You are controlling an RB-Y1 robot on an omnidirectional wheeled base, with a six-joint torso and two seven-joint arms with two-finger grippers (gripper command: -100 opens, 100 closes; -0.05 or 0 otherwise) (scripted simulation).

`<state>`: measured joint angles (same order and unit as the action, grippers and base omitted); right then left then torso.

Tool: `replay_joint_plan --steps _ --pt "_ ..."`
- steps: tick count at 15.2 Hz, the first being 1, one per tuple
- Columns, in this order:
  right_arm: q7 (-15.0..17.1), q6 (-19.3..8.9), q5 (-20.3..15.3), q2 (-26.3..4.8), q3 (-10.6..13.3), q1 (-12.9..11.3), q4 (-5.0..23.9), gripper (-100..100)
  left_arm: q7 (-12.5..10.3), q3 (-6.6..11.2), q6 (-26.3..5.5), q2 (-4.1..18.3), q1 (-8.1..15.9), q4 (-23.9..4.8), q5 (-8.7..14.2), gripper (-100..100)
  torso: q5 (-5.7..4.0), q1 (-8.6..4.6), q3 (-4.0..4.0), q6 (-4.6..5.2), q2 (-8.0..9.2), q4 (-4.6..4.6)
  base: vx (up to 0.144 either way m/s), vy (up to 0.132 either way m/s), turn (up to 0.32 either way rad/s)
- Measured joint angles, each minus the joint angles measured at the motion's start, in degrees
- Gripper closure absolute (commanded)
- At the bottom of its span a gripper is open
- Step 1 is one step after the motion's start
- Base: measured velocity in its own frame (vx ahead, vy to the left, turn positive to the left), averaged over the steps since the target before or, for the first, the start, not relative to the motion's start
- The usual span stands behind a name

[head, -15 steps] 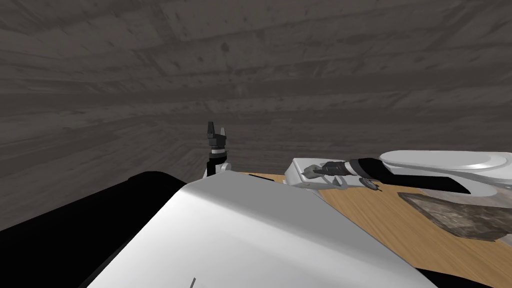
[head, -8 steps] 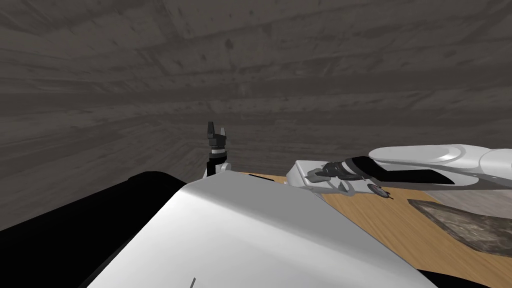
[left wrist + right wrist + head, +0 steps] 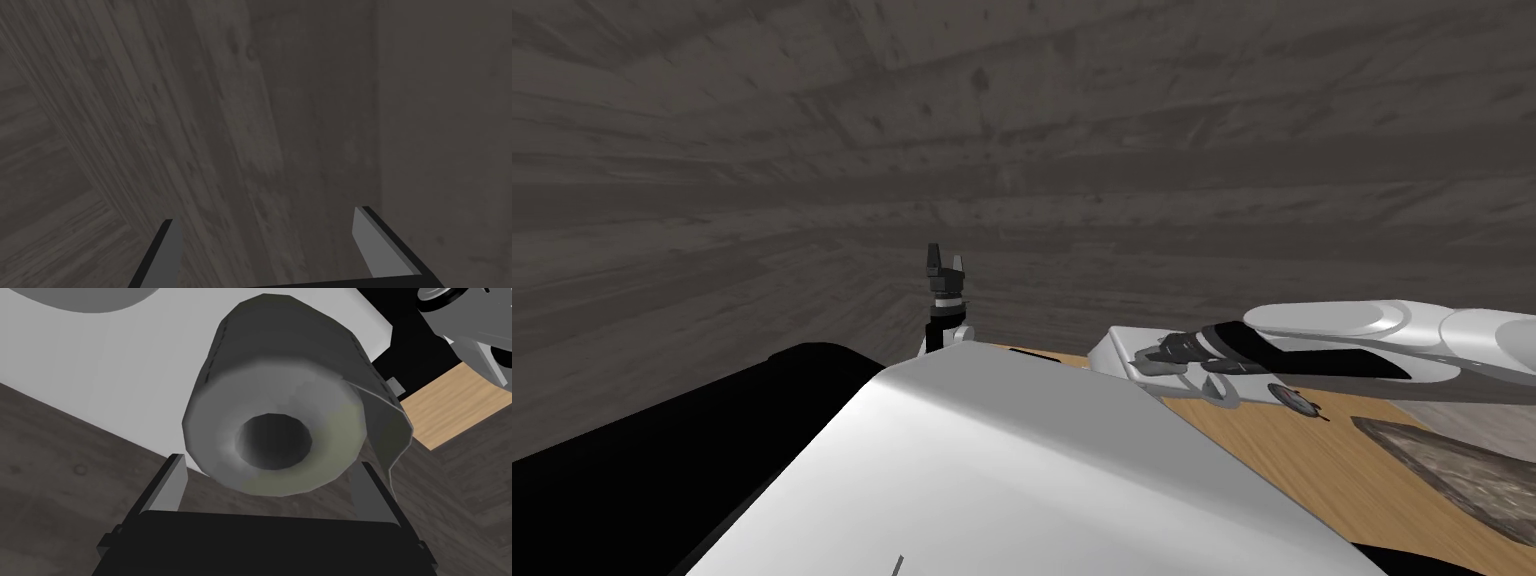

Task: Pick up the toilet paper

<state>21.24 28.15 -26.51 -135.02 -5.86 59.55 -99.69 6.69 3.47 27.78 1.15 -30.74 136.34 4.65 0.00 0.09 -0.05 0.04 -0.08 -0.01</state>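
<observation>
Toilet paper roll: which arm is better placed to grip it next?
Right: the right tool, open, brackets the grey cylindrical toilet paper roll; the left tool stands well apart from it.

The left arm (image 3: 944, 330) stands upright, and the left pincer (image 3: 945, 254) at its end points straight up. In the left wrist view its two fingers (image 3: 170, 247) are spread wide apart. The right arm (image 3: 1362, 325) comes in from the right side, stretched out nearly level, with the dark wrist (image 3: 1247, 340) ahead of the white forearm. The right pincer (image 3: 1152, 353) points toward the left. Its blades (image 3: 167, 488) are spread as wide as those of the left one.
</observation>
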Motion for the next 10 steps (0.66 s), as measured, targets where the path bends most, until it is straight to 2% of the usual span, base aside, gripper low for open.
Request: replay_joint_plan --steps 1,2,7,10 --pt "-0.3 -0.8 -0.1 0.4 0.1 0.6 -0.5 -100 0.0 0.00 0.0 0.0 0.0 0.0 0.0 0 0.00 0.00 0.00 -0.01 -0.01 0.00 0.021 0.003 0.014" --pt "-0.3 -1.2 -0.2 0.4 0.1 0.7 -0.6 100 0.0 0.00 0.0 0.0 0.0 0.0 0.0 0 0.01 -0.01 0.01 -0.01 0.02 0.00 0.007 0.001 0.000" --pt "-0.3 -1.2 -0.2 0.4 0.1 0.7 -0.6 100 0.0 0.00 0.0 0.0 0.0 0.0 0.0 0 -0.02 -0.07 0.05 0.01 0.09 0.02 -0.004 -0.001 -0.016" --pt "0.6 0.8 0.3 -1.3 -0.1 -1.2 0.2 100 0.0 0.00 0.0 0.0 0.0 0.0 0.0 0 0.02 -0.05 0.17 0.03 0.28 0.08 -0.041 -0.007 -0.085"
